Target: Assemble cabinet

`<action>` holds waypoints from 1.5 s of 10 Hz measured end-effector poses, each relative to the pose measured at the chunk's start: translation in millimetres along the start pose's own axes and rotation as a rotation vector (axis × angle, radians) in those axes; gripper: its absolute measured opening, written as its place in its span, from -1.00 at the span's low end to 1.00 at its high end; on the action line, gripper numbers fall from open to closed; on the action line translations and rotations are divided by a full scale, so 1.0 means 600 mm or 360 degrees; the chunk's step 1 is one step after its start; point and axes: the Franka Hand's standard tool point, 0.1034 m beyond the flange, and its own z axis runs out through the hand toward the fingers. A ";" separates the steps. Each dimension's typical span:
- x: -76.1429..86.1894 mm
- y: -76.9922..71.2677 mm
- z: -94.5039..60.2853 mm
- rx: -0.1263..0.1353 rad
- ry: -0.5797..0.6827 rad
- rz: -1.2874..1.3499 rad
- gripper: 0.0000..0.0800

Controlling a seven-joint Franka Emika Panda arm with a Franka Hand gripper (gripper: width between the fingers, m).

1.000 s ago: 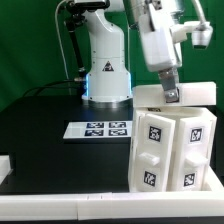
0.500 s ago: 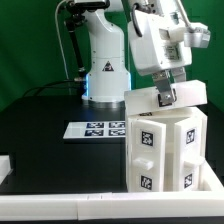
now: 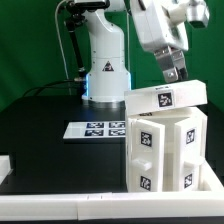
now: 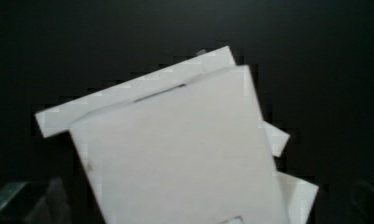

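The cabinet [image 3: 165, 152] is a white boxy body with black-and-white tags on its front faces, standing at the exterior view's right. A flat white top panel [image 3: 185, 95] with one tag lies across it, slightly skewed. My gripper [image 3: 172, 72] hangs just above this panel and is apart from it, holding nothing. In the wrist view the white panel [image 4: 175, 140] fills the middle, with the cabinet's edges showing beyond it. My fingers show only faintly as dark shapes at the two sides, set wide apart.
The marker board [image 3: 98, 129] lies flat on the black table [image 3: 50, 140] in front of the arm's white base [image 3: 105, 75]. A small white piece [image 3: 4, 165] sits at the exterior view's left edge. A white ledge [image 3: 60, 205] runs along the table's front.
The gripper let go of the cabinet's top panel, then rose off it and now hangs above it. The panel stays on the cabinet, with its tag now uncovered.
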 end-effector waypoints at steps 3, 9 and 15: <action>0.001 0.002 0.003 -0.0006 0.0002 -0.0066 0.99; -0.002 -0.006 -0.006 -0.0092 -0.0045 -0.1262 0.99; -0.001 -0.006 -0.003 -0.0120 0.0026 -0.2341 0.99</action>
